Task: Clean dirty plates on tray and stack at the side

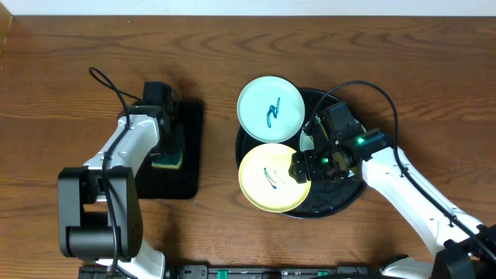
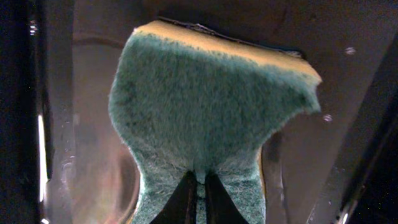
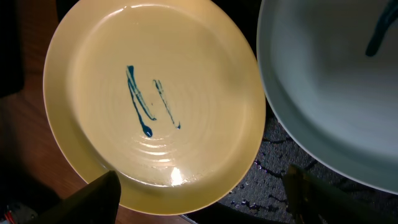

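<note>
The pale yellow plate (image 1: 267,178) with a teal scribble lies at the front left of the round black tray (image 1: 341,194), overhanging its rim. A mint-white plate (image 1: 270,108) with a teal scribble lies behind it. A sliver of a third pale plate (image 1: 308,141) shows under my right arm. My right gripper (image 1: 298,169) is open at the yellow plate's right edge. In the right wrist view its fingers (image 3: 202,179) straddle the rim of the yellow plate (image 3: 149,99), with the mint plate (image 3: 336,81) at the right and wet tray (image 3: 273,180) below. My left gripper (image 2: 199,199) is shut on a green-and-yellow sponge (image 2: 205,118).
A smaller rectangular black tray (image 1: 190,155) lies at the left, with the sponge (image 1: 167,161) and my left gripper (image 1: 165,147) over it. Brown wooden table (image 1: 387,62) surrounds both trays. Cables run from both arms.
</note>
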